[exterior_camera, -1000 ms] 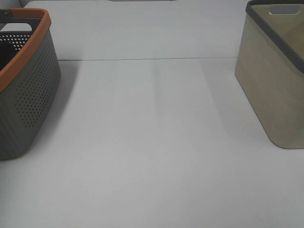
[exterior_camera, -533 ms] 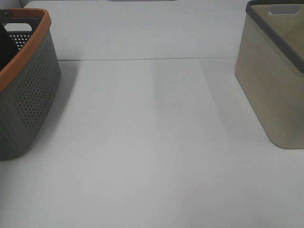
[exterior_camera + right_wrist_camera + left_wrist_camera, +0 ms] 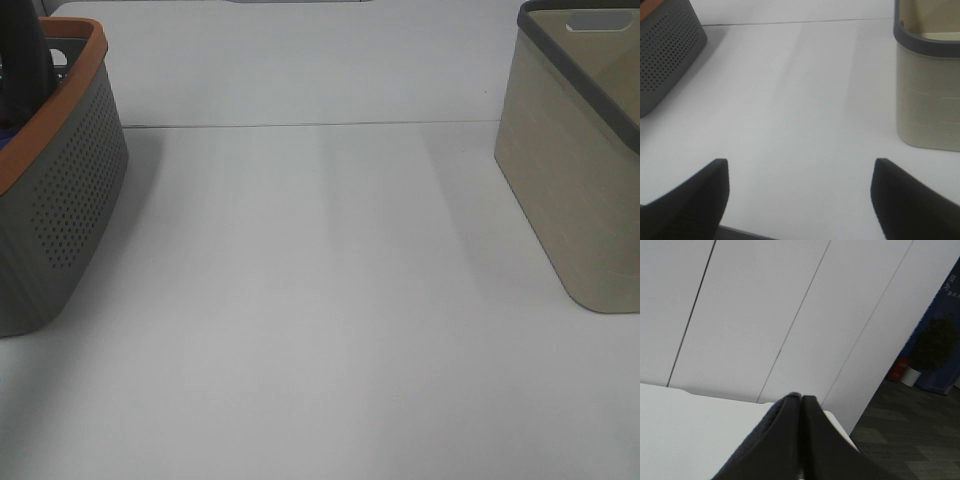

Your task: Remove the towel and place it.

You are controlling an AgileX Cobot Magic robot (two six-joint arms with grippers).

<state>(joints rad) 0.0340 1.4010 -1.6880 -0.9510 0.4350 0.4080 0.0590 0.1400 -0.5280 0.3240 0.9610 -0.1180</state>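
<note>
The towel is a very dark strip of cloth rising out of the grey perforated basket with the orange rim at the far left of the exterior view. Its upper end runs off the top of the picture. My left gripper does not show in the exterior view. In the left wrist view its two dark fingers are pressed together, with fuzzy dark cloth along one side, and it faces a white panelled wall. My right gripper is open and empty over the white table.
A beige bin with a grey rim stands at the right of the table and also shows in the right wrist view. The grey basket shows there too. The white table lies between them.
The dark towel has risen out of the grey basket at the far left and now stands above the orange rim. The right gripper's state one second ago is not shown.
</note>
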